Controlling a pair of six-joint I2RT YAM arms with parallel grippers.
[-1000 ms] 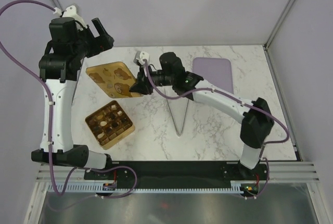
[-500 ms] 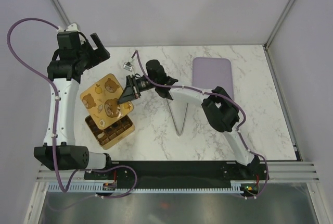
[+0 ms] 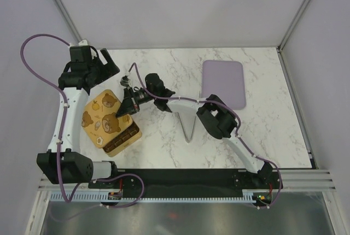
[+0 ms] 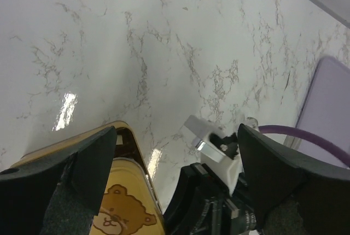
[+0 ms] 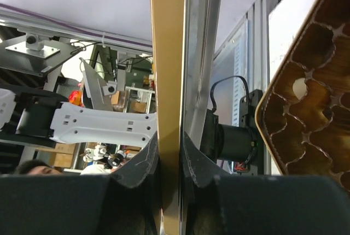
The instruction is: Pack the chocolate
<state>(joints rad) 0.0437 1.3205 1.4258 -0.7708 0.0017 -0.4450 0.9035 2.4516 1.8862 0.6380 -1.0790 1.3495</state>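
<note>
The right gripper (image 3: 129,105) pinches the edge of the bear-printed gold lid (image 3: 101,119), which covers most of the gold box (image 3: 127,140) near the left edge of the table (image 3: 262,131). The chocolate (image 5: 298,87) sits in the box's compartments. The left gripper (image 3: 109,63) hovers near the far-left corner, fingers spread and empty.

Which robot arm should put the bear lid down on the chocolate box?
Right. The right gripper is shut on the edge of the bear lid, which partly covers the box, so it probably only needs to lower it. The left gripper hangs open, holding nothing.
</note>
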